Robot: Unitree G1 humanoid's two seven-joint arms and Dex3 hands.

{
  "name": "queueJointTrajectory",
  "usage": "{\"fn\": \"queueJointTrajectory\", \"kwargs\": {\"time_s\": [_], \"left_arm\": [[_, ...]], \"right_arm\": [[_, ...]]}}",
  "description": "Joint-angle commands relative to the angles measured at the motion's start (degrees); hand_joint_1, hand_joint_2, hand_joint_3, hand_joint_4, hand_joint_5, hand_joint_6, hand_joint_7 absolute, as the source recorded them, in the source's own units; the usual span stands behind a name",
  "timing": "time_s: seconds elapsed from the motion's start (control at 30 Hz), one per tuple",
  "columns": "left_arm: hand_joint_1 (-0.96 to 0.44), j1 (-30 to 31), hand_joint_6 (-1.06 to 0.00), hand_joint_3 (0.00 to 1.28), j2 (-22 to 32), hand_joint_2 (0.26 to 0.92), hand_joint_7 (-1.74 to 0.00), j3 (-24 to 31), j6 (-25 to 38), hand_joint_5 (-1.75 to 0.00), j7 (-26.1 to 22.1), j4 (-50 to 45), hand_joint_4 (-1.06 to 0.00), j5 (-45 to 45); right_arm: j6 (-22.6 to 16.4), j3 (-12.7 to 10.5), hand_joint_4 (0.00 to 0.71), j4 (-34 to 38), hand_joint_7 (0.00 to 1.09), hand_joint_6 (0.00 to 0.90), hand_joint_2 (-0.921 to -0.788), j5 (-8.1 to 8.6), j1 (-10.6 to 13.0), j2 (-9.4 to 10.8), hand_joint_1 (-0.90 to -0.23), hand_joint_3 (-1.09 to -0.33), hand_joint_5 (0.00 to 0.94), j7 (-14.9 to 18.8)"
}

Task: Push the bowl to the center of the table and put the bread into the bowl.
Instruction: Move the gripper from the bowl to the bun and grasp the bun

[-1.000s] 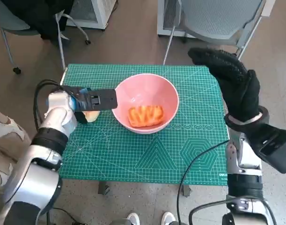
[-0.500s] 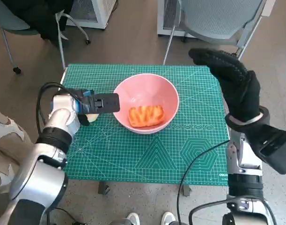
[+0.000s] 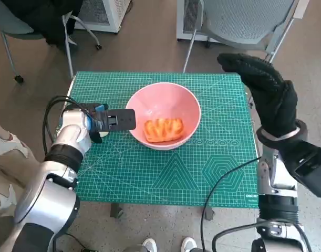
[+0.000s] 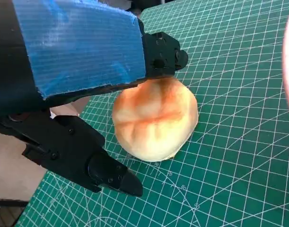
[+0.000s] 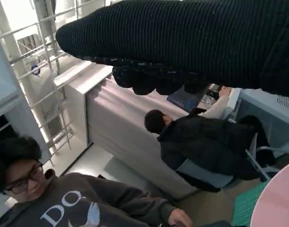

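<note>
Pink bowl (image 3: 163, 113) sits mid green table (image 3: 149, 173) w/ a glazed bread (image 3: 163, 129) inside. Left hand (image 3: 105, 119) by bowl's left side, fingers (image 4: 94, 163) spread around a round bun (image 4: 155, 119) on the table, not clamped. Right hand (image 3: 268, 94) raised off table's right edge, fingers extended, holding nothing.
</note>
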Motion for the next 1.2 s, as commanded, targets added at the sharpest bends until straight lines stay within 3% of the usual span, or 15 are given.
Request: {"fn": "queueJointTrajectory", "kwargs": {"time_s": [0.03, 0.2, 0.27, 0.33, 0.4, 0.53, 0.7, 0.73, 0.77, 0.93, 1.03, 1.2], "left_arm": [[0.05, -0.16, -0.21, 0.09, -0.20, 0.715, -0.01, 1.10, -0.06, -1.50, 1.45, 0.68, -0.42, -1.70], [0.13, 0.49, -0.25, 0.11, -0.56, 0.754, -0.02, 1.87, 0.48, -1.70, 5.08, 0.69, -0.54, -2.78], [0.30, 0.80, -0.29, 0.52, -0.73, 0.628, -0.02, 1.93, 0.59, -1.56, 6.75, 0.58, -0.60, -2.89], [0.35, 1.20, -0.32, 0.64, -0.86, 0.591, -0.02, 1.67, 0.56, -1.48, 8.69, 0.50, -0.64, -2.67], [0.37, 1.64, -0.37, 0.56, -0.92, 0.635, -0.03, 1.13, 0.41, -1.37, 10.56, 0.42, -0.68, -2.30], [0.38, 2.20, -0.51, 0.27, -0.82, 0.797, -0.06, -0.01, 0.07, -1.24, 12.92, 0.36, -0.71, -1.61], [0.38, 2.47, -0.59, 0.17, -0.51, 0.849, -0.09, -1.41, -0.26, -1.21, 14.34, 0.28, -0.72, -0.69], [0.38, 2.52, -0.60, 0.21, -0.42, 0.838, -0.09, -1.62, -0.40, -1.23, 14.56, 0.25, -0.71, -0.49], [0.38, 2.55, -0.61, 0.35, -0.36, 0.775, -0.11, -1.75, -0.50, -1.29, 14.71, 0.24, -0.67, -0.37], [0.39, 2.58, -0.62, 0.61, 0.22, 0.673, -0.15, -2.01, -0.85, -1.44, 14.83, -0.02, -0.59, -0.44], [0.39, 2.47, -0.62, 0.69, 0.52, 0.643, -0.17, -2.04, -0.86, -1.48, 14.44, -0.19, -0.57, -0.53], [0.39, 2.28, -0.62, 0.71, 1.20, 0.617, -0.23, -1.97, -0.95, -1.45, 13.73, -0.56, -0.60, -0.66]], "right_arm": [[-0.16, 0.01, 0.171, 1.27, 0.35, 0.093, -0.921, -0.73, 1.04, -0.12, -0.719, -0.716, 0.002, -0.49], [-0.49, 0.13, 0.171, 1.44, 0.34, 0.098, -0.921, -0.88, 0.94, -0.05, -0.718, -0.715, 0.002, -0.76], [-0.60, 0.20, 0.171, 1.45, 0.34, 0.100, -0.921, -0.95, 0.91, -0.01, -0.717, -0.715, 0.002, -0.89], [-0.72, 0.29, 0.171, 1.46, 0.33, 0.101, -0.921, -1.07, 0.86, 0.07, -0.716, -0.716, 0.001, -1.05], [-0.83, 0.37, 0.171, 1.49, 0.33, 0.102, -0.921, -1.12, 0.82, 0.11, -0.715, -0.716, 0.001, -1.17], [-0.98, 0.50, 0.170, 1.71, 0.33, 0.104, -0.921, -1.09, 0.60, 0.15, -0.714, -0.717, 0.001, -1.29], [-1.24, 0.68, 0.170, 2.13, 0.32, 0.107, -0.921, -1.04, 0.29, 0.25, -0.715, -0.718, 0.001, -1.33], [-1.32, 0.70, 0.170, 2.26, 0.32, 0.107, -0.921, -1.03, 0.23, 0.27, -0.715, -0.719, 0.000, -1.32], [-1.38, 0.72, 0.170, 2.36, 0.32, 0.107, -0.921, -1.02, 0.18, 0.28, -0.715, -0.719, 0.000, -1.31], [-1.52, 0.86, 0.169, 2.66, 0.31, 0.109, -0.921, -0.85, -0.05, 0.35, -0.712, -0.721, 0.000, -1.26], [-1.45, 0.98, 0.168, 2.58, 0.31, 0.110, -0.921, -0.79, -0.11, 0.42, -0.711, -0.722, 0.000, -1.27], [-1.08, 1.25, 0.166, 2.06, 0.31, 0.109, -0.921, -0.71, -0.13, 0.62, -0.714, -0.727, 0.000, -1.43]]}}
